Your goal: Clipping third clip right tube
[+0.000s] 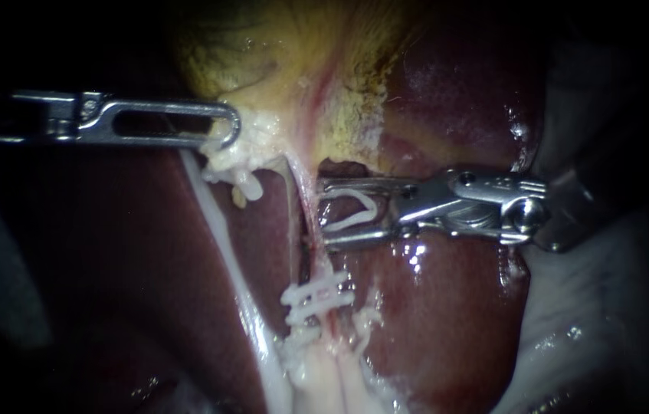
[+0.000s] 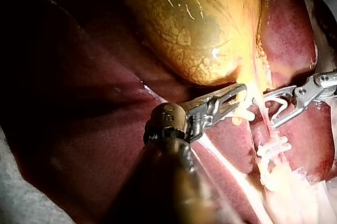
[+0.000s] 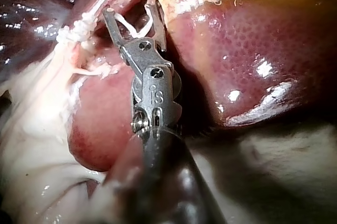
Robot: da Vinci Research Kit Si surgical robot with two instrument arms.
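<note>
- the left instrument [image 1: 224, 129] is seen shut on a lump of pale tissue [image 1: 251, 149] at the narrow end of the gallbladder [image 1: 263, 46]; both of its jaws are pressed onto that lump, and the lump is drawn taut.
- in the left wrist view the same grip is shown: the left instrument [image 2: 237, 98] is closed on the pale tissue just under the yellow gallbladder [image 2: 195, 24].
- the right instrument [image 1: 322, 215] is held with its jaws wide apart, and a white clip [image 1: 349, 221] is seated between them, touched by both jaws and not squeezed flat.
- in the right wrist view the white clip [image 3: 131, 25] is seen as an open v inside the right instrument [image 3: 130, 7], its bend toward the hinge and its arms along the two jaws.
- the right tube [image 1: 307, 207] is stretched as a thin pink strand just ahead of the right instrument's jaw tips, across the mouth of the jaws; whether it is already inside the gap cannot be told.
- two clips [image 1: 316, 297] are already set across the right tube, beyond the lower jaw of the right instrument and apart from it.
- the left tube [image 1: 221, 230] is seen as a thin pale strand running down from the narrow end of the gallbladder, on the far side of the right tube from the right instrument.
- the dark red liver [image 1: 431, 322] lies under and beside the right instrument's shaft; in the right wrist view the liver [image 3: 253, 50] is wet and glossy beside the jaws.
</note>
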